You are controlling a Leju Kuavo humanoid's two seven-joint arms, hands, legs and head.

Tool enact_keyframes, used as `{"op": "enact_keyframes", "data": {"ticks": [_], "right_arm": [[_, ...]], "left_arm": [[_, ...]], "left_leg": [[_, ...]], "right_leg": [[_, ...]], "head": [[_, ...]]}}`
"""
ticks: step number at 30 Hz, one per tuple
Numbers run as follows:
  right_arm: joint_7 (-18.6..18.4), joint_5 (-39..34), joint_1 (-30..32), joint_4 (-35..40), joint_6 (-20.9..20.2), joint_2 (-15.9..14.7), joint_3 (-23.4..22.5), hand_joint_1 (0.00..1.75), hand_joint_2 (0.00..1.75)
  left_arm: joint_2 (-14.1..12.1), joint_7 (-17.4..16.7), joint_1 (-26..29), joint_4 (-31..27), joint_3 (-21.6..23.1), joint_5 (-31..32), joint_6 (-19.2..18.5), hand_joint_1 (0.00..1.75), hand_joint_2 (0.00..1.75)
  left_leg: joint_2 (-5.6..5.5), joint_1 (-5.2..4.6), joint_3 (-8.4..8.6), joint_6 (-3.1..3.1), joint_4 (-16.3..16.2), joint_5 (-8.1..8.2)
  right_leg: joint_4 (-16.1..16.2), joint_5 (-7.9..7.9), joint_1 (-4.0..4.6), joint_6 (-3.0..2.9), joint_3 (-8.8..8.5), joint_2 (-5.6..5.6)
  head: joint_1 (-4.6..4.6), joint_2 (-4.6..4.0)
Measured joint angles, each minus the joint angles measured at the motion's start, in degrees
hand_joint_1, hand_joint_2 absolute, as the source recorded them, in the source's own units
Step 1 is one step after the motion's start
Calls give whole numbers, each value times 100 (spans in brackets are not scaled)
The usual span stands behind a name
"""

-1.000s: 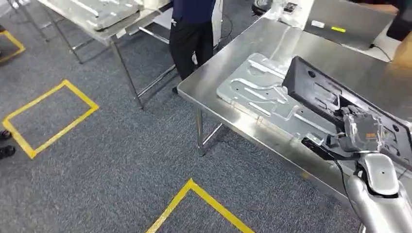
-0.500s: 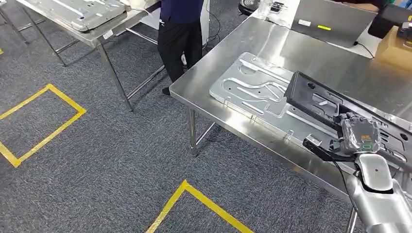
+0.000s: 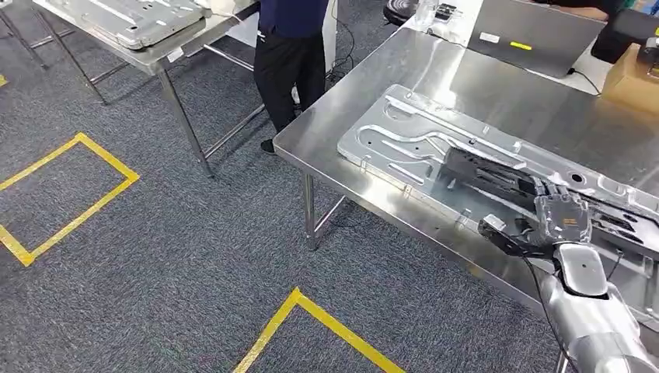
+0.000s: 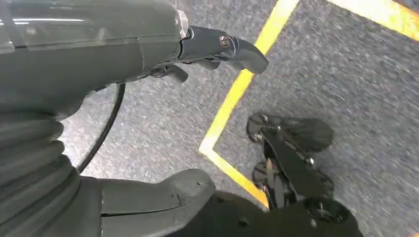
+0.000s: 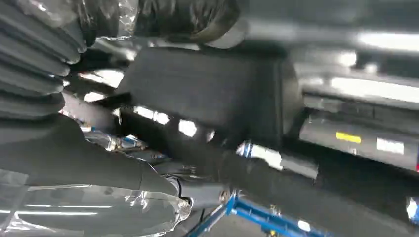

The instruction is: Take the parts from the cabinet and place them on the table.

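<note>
right hand [image 5: 99, 163], black part [image 5: 207, 94] close

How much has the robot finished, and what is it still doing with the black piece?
One silver plate already lies flat on the table. The black part is low over that plate, and the right hand holds it. The left hand hangs over the floor holding nothing. Left to do: let go of the black part. The cabinet is out of view, so whether more parts wait is unclear.
</note>
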State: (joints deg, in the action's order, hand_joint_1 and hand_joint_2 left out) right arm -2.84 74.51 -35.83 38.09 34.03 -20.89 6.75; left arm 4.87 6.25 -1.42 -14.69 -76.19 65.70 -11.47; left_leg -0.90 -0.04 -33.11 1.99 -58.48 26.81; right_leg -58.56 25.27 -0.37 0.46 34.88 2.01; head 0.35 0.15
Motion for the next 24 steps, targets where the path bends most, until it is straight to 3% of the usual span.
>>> {"op": "enact_keyframes", "data": {"ticks": [1, 7, 11, 18, 24], "right_arm": [[9, -22, -13, -63, 4, 20, 11, 0, 0], [98, -138, -103, -271, 103, 146, 92, 0, 0], [46, -109, -84, -69, 140, 474, 260, 0, 0], [-260, 81, 26, 1269, -162, 1104, 737, 0, 0], [-269, 140, 107, 2593, -313, 1467, 1266, 0, 0]], "left_arm": [[2, -13, 0, 0, -11, -20, 9, 0, 0], [28, -26, 0, 0, -136, -103, -29, 0, 0], [37, -61, -8, 0, -188, -92, -63, 0, 0], [83, -46, -22, 0, -249, -83, -92, 0, 0], [136, 83, -24, 0, -284, -39, -109, 0, 0]], "left_leg": [[0, 2, 1, 0, 0, 0], [7, 13, 6, -1, 1, 1], [16, 13, 11, -5, 1, -2], [22, 17, 10, -19, 1, -11], [14, 16, 5, -20, 1, -12]], "right_leg": [[-1, 0, 2, 0, 0, 0], [-8, 0, 11, 0, -1, 8], [-19, 0, 13, -1, 5, 17], [-29, 0, 16, -2, 11, 15], [-33, 4, 16, -9, 15, 11]], "head": [[0, 0], [0, 0], [0, 0], [0, 2], [0, 0]]}}
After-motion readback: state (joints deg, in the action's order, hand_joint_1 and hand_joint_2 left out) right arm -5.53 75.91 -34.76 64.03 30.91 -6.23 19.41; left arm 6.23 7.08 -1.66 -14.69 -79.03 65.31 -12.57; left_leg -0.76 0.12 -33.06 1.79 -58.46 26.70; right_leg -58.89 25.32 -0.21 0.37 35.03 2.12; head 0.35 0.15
